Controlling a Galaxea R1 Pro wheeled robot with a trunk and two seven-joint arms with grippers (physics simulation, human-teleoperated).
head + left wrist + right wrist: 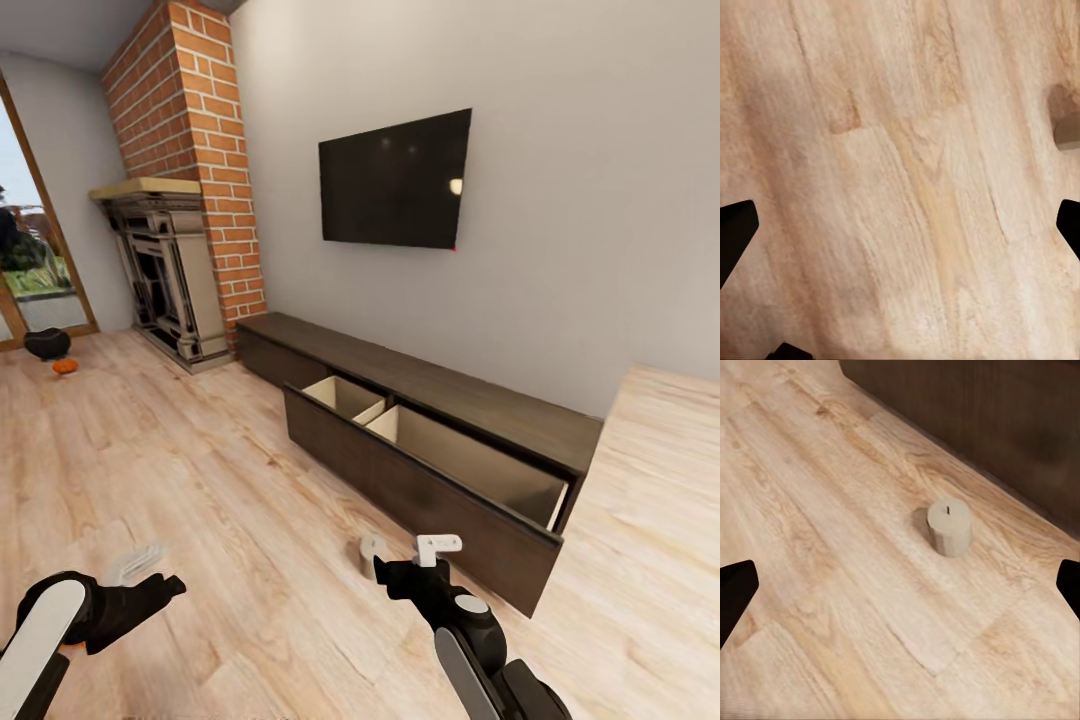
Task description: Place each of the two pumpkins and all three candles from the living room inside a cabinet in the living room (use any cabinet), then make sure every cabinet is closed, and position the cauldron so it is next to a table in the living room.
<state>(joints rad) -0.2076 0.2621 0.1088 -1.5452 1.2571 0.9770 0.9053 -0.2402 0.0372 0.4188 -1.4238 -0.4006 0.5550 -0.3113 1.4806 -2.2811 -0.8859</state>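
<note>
Candle upright on the floor, just in front of the open cabinet drawer, near the right pincer. Spread wide, pinching nothing; likewise left pincer. Probably light, stiff, smooth-sided; best gripped across the middle of the cylinder.

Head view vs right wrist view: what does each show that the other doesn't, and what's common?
Head view alone: the wall TV, the brick fireplace, the cauldron with a pumpkin beside it on the far floor, the cabinet's open drawer with its pale inside, and the left hand.

Right wrist view alone: the candle's top face with its wick, plainly upright on the planks.

Both: the candle, partly hidden behind the right hand in the head view, the wooden floor and the dark cabinet front close by it.
</note>
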